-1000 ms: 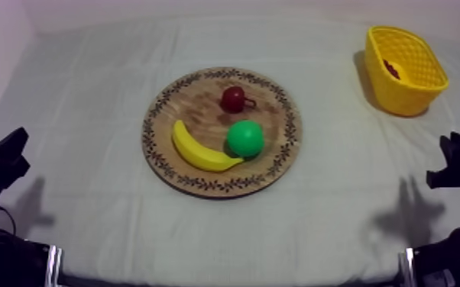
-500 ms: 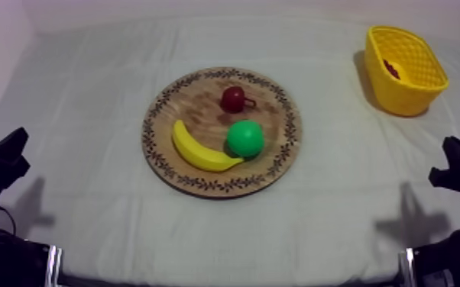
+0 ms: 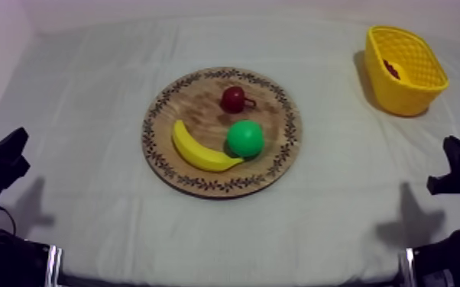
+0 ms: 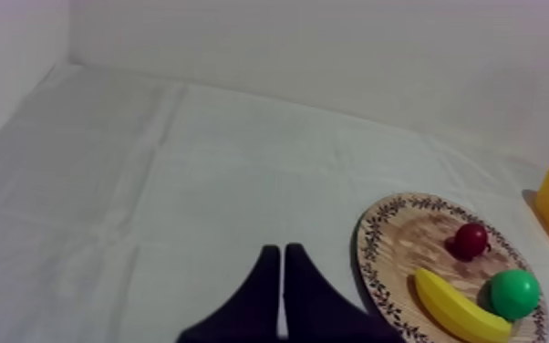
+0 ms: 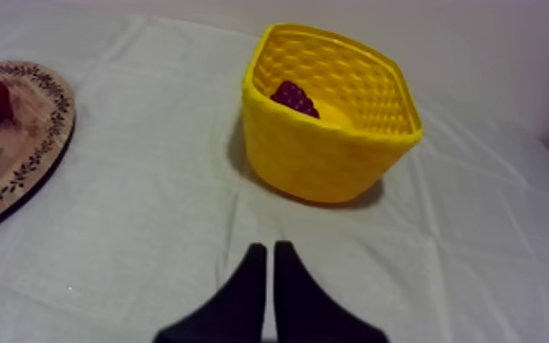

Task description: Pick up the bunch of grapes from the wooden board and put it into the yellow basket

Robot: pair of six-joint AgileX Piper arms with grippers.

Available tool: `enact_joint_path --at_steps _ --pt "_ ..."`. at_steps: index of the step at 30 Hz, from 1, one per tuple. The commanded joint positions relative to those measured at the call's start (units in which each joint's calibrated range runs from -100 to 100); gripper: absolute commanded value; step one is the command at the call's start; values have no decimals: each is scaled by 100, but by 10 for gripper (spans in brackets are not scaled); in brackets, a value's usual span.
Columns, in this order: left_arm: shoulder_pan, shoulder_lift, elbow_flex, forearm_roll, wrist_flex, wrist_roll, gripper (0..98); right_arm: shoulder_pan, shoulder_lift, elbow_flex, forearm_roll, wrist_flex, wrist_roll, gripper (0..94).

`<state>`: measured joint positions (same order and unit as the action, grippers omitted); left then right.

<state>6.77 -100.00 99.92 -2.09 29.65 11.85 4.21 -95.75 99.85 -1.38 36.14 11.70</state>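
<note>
My right gripper (image 5: 270,246) has its two black fingers pressed together into a narrow wedge with nothing between them, well above the grey-white cloth (image 5: 132,228) in front of the yellow basket (image 5: 324,160). The bunch of grapes (image 5: 294,97) lies inside that basket, toward the side nearer the wooden board (image 5: 32,137). My left gripper (image 4: 281,248) is likewise closed on nothing, over bare cloth near the board's rim. On the board lie a banana (image 4: 456,308), a green pear (image 4: 515,293) just beside its end, and a small red fruit (image 4: 471,240) toward the far rim. The basket stands well apart from the board.
</note>
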Motion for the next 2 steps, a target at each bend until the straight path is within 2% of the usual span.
enact_joint_path --at_steps 1,2 --pt "0 0 -3 2 1 -1 1 1 0 4 -1 -1 8 5" --pt "0 0 -3 2 1 -1 1 1 0 4 -1 -1 8 5"
